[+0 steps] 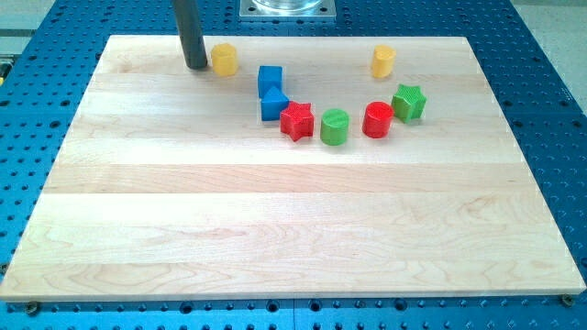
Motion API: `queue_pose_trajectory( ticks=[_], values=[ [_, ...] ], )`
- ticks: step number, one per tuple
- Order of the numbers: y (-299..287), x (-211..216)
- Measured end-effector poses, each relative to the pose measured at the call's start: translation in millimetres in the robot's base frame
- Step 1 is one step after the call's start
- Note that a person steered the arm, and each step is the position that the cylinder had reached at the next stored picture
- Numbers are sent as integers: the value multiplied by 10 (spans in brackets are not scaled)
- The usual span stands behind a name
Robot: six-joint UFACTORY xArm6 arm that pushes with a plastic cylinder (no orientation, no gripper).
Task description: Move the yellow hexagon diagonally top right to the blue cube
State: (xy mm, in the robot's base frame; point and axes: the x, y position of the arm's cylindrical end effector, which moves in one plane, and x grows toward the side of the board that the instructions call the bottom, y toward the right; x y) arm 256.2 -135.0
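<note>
A yellow hexagon-like block [224, 59] sits near the top left of the wooden board [275, 229]. My tip [195, 67] rests on the board just left of it, close to touching it. A blue cube [270, 79] lies to the lower right of that yellow block. A second blue block [274, 104] sits right below the cube, touching it. A second yellow block [382, 61], of unclear shape, lies near the view's top right.
A red star [296, 120] touches the lower blue block on its right. A green cylinder [335, 126], a red cylinder [377, 119] and a green star [409, 102] curve on to the right. The board's top edge is just above my tip.
</note>
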Motion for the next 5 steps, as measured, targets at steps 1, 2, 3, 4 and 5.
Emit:
queue_pose_trajectory(
  ticks=[1, 2, 3, 4, 5],
  values=[
    [739, 0],
    [816, 3],
    [987, 1],
    [1460, -2],
    [1562, -18]
  ],
)
